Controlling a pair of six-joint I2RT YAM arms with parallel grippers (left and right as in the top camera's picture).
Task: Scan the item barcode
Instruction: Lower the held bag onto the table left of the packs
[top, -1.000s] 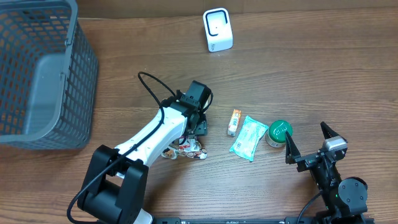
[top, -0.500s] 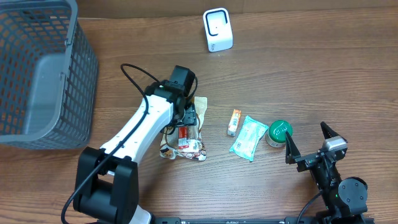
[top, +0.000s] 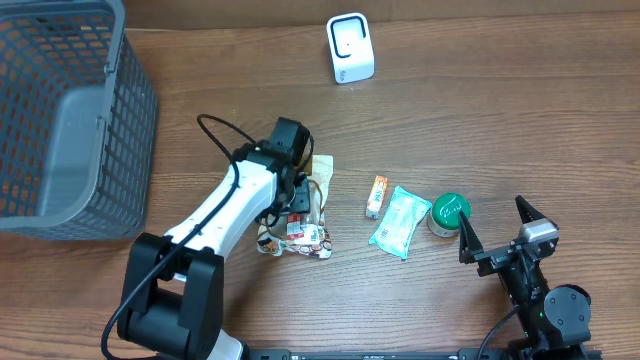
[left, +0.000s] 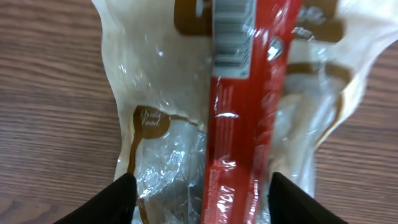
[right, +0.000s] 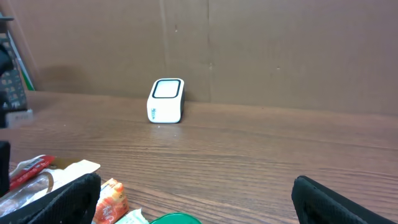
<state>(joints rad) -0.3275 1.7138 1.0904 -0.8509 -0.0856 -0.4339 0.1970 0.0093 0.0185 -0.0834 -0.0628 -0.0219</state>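
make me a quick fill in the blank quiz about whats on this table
1. The left gripper hangs over a clear bag with a ____ band down its middle.
2. The can nearest the right gripper has a ____ lid.
3. The right gripper's jaws stand ____.
4. The small packet between the clear bag and the mint pouch is ____.

Missing words: red; green; open; orange.

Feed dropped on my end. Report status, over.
Left gripper straddling snack bag, grip unclear; right gripper open, empty. Bag lying on table, barcode up. Nothing between it and scanner.
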